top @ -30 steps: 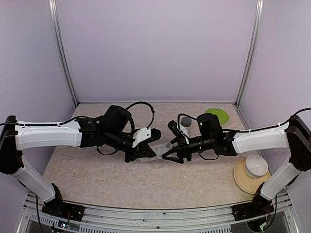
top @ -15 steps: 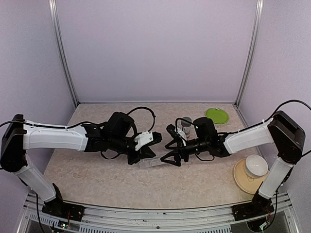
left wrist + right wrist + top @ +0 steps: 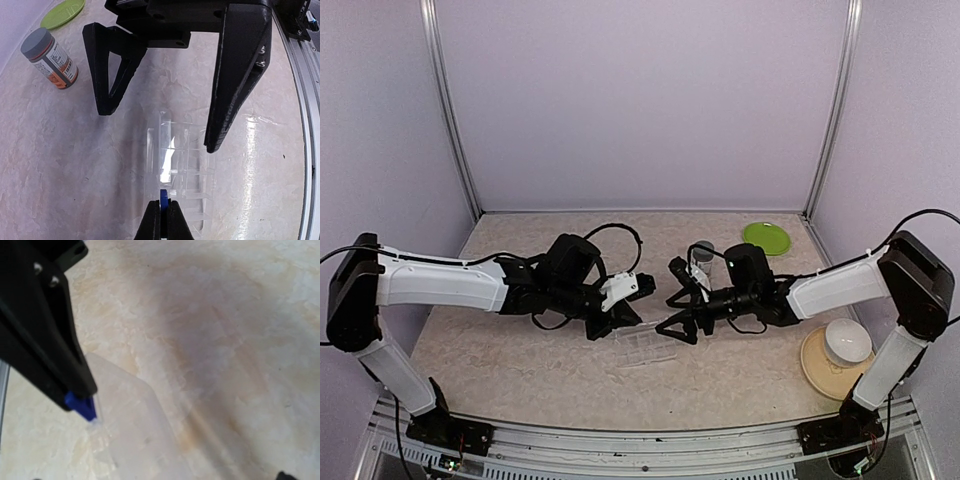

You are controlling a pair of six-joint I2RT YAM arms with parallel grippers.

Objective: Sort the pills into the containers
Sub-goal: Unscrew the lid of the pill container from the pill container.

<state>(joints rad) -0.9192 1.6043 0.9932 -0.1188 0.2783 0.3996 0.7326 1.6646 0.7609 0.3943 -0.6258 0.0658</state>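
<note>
My left gripper point(image 3: 162, 212) is shut on the edge of the clear pill box point(image 3: 185, 170) with its row of compartments. The box hangs tilted in the air, below and between both grippers. My right gripper point(image 3: 156, 131) faces the left one with its fingers spread wide and nothing between them. In the right wrist view a blue bit shows at the left gripper's black fingertip on the edge of the translucent box point(image 3: 140, 435). From above, the left gripper point(image 3: 623, 320) and right gripper point(image 3: 668, 302) sit close together.
A pill bottle point(image 3: 50, 57) with a grey cap lies behind the grippers, seen also from above as the bottle point(image 3: 702, 255). A green plate point(image 3: 766, 237) is at the back right. A white bowl point(image 3: 847, 341) on a tan plate stands at the right front.
Both arms have dropped and shifted a little. The pill box, earlier right between the grippers, now hangs down from the left gripper, below them.
</note>
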